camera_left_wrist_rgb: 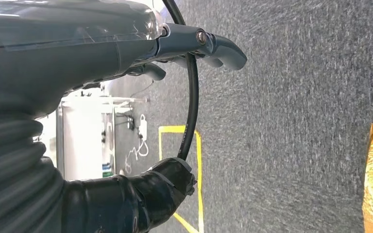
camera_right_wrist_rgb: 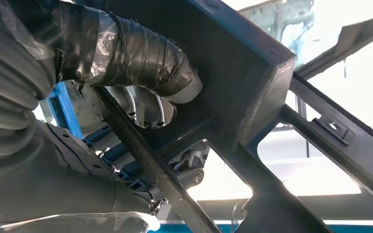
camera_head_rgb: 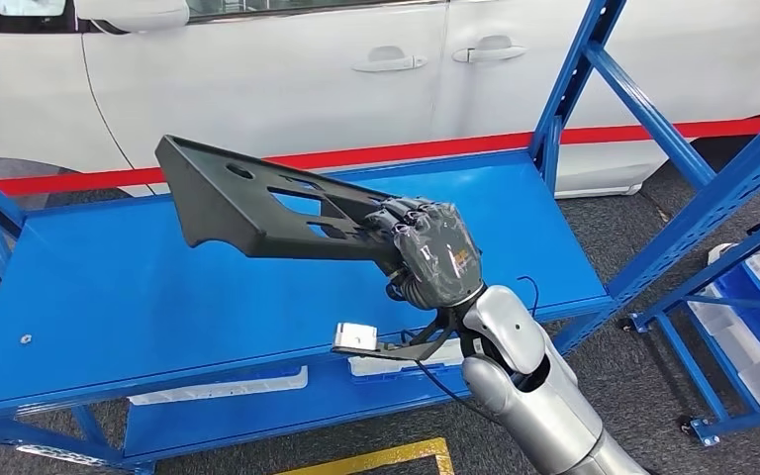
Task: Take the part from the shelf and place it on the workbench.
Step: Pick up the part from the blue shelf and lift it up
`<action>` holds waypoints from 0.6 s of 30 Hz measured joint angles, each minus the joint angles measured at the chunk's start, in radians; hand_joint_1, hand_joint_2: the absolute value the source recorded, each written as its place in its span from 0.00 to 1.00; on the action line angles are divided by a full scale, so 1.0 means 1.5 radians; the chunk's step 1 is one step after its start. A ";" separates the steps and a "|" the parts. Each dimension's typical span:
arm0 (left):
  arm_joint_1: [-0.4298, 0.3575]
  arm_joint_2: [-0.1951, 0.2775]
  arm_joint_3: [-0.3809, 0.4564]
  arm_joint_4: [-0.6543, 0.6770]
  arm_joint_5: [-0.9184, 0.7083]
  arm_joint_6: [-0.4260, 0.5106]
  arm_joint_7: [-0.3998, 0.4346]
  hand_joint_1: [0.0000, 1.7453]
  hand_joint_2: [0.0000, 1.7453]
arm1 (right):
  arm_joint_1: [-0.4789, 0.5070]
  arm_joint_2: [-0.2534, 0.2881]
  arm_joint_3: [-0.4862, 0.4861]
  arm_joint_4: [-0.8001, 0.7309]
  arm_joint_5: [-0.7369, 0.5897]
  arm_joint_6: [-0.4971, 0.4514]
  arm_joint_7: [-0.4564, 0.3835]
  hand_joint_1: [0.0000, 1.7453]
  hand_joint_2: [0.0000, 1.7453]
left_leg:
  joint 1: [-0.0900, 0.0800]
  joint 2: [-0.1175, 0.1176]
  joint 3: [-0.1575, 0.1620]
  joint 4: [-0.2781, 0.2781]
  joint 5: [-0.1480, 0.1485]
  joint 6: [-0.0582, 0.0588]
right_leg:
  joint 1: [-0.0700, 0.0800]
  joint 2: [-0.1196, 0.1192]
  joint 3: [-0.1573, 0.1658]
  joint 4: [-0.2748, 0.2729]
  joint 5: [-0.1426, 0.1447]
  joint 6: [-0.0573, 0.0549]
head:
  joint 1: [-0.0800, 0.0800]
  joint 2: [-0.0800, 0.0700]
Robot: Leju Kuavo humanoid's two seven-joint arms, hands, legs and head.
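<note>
The part (camera_head_rgb: 247, 203) is a long black plastic bracket with cut-out slots, held tilted in the air above the blue shelf board (camera_head_rgb: 109, 287). My right hand (camera_head_rgb: 433, 252) grips its near end, fingers wrapped over the top, and the far end points up and to the left. In the right wrist view the taped thumb (camera_right_wrist_rgb: 136, 58) presses against the part's dark ribbed underside (camera_right_wrist_rgb: 252, 82). The left wrist view has my left hand (camera_left_wrist_rgb: 77, 43) hanging over grey carpet, its fingers apart and holding nothing.
A white car (camera_head_rgb: 307, 59) stands close behind the shelf, past a stretched red barrier tape (camera_head_rgb: 653, 129). Blue uprights and braces (camera_head_rgb: 574, 89) rise at the shelf's right end. A low blue rack with clear bins (camera_head_rgb: 752, 327) stands at the right. Yellow floor tape (camera_head_rgb: 386, 457) lies near me.
</note>
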State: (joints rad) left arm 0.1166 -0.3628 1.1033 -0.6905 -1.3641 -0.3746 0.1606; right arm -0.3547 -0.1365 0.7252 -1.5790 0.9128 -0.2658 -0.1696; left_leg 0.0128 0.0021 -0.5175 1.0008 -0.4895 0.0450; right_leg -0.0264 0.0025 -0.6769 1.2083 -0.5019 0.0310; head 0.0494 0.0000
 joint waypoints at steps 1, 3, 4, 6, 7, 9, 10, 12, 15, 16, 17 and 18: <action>0.000 0.000 0.000 0.000 -0.005 -0.001 -0.004 0.00 1.00 | 0.000 -0.002 0.000 -0.003 0.003 -0.004 -0.001 1.00 1.00 | 0.000 -0.001 -0.002 0.004 -0.004 -0.004 | 0.000 0.000 0.023 -0.043 0.016 -0.001 | 0.000 0.000; 0.000 -0.001 -0.001 0.001 -0.012 -0.005 -0.011 0.00 1.00 | 0.001 -0.008 0.000 -0.010 0.009 -0.010 -0.006 1.00 1.00 | -0.001 -0.002 -0.006 0.012 -0.009 -0.012 | 0.002 0.000 0.050 -0.094 0.028 -0.006 | 0.000 0.000; 0.000 -0.001 -0.002 0.001 -0.015 -0.008 -0.014 0.00 1.00 | 0.001 -0.011 0.000 -0.014 0.011 -0.012 -0.010 1.00 1.00 | -0.002 -0.003 -0.008 0.014 -0.009 -0.015 | 0.005 0.001 0.051 -0.098 0.025 -0.010 | 0.000 0.000; 0.000 0.000 -0.004 0.001 -0.020 -0.012 -0.019 0.00 1.00 | 0.002 -0.017 0.000 -0.022 0.012 -0.014 -0.020 1.00 1.00 | -0.001 -0.003 -0.010 0.017 -0.010 -0.022 | 0.005 0.001 0.046 -0.101 0.028 -0.019 | 0.000 0.000; 0.001 0.000 -0.006 0.001 -0.022 -0.014 -0.022 0.00 1.00 | 0.002 -0.019 0.000 -0.026 0.011 -0.014 -0.025 1.00 1.00 | 0.000 -0.003 -0.013 0.023 -0.018 -0.025 | 0.005 0.001 0.045 -0.103 0.030 -0.024 | 0.000 0.000; 0.001 0.001 -0.011 0.001 -0.027 -0.016 -0.028 0.00 1.00 | 0.001 -0.024 0.003 -0.035 0.014 -0.025 -0.040 1.00 1.00 | 0.002 -0.003 -0.031 0.069 -0.056 -0.030 | 0.004 -0.002 0.040 -0.108 0.037 -0.035 | -0.001 0.000; 0.000 0.002 -0.013 0.001 -0.031 -0.017 -0.032 0.00 1.00 | 0.001 -0.028 0.006 -0.040 0.020 -0.035 -0.047 1.00 1.00 | 0.002 -0.003 -0.047 0.109 -0.082 -0.032 | 0.005 -0.003 0.036 -0.108 0.040 -0.038 | -0.001 0.000; 0.000 0.003 -0.016 0.001 -0.042 -0.016 -0.040 0.00 1.00 | 0.000 -0.037 0.016 -0.048 0.034 -0.059 -0.058 1.00 1.00 | 0.002 -0.003 -0.073 0.184 -0.118 -0.034 | 0.007 -0.004 0.025 -0.106 0.046 -0.042 | -0.001 0.000; -0.002 0.004 -0.016 0.003 -0.059 -0.011 -0.049 0.00 1.00 | -0.003 -0.052 0.031 -0.057 0.048 -0.082 -0.061 1.00 1.00 | 0.002 -0.003 -0.038 0.146 -0.087 -0.030 | 0.011 -0.004 0.010 -0.103 0.057 -0.041 | -0.001 0.000; -0.003 0.005 -0.016 0.004 -0.063 -0.010 -0.051 0.00 1.00 | -0.005 -0.055 0.034 -0.059 0.049 -0.086 -0.061 1.00 1.00 | 0.001 -0.003 -0.008 0.095 -0.070 -0.025 | 0.012 -0.004 0.007 -0.103 0.061 -0.040 | -0.001 0.000; -0.005 0.006 -0.016 0.005 -0.066 -0.009 -0.053 0.00 1.00 | -0.006 -0.059 0.037 -0.062 0.050 -0.090 -0.061 1.00 1.00 | -0.001 -0.003 0.018 0.051 -0.057 -0.022 | 0.012 -0.004 0.004 -0.103 0.065 -0.037 | -0.001 0.000; -0.007 0.006 -0.015 0.006 -0.070 -0.009 -0.055 0.00 1.00 | -0.007 -0.062 0.039 -0.065 0.051 -0.094 -0.062 1.00 1.00 | -0.003 -0.003 0.033 0.021 -0.048 -0.020 | 0.013 -0.005 0.003 -0.104 0.070 -0.033 | -0.001 0.000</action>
State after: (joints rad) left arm 0.1065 -0.3534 1.0802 -0.6815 -1.4685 -0.3883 0.0782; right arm -0.3655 -0.2288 0.7834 -1.6764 0.9892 -0.4068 -0.2621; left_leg 0.0082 -0.0020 -0.4685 1.0321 -0.5613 0.0150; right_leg -0.0073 -0.0046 -0.6729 1.0529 -0.3969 -0.0190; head 0.0484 0.0000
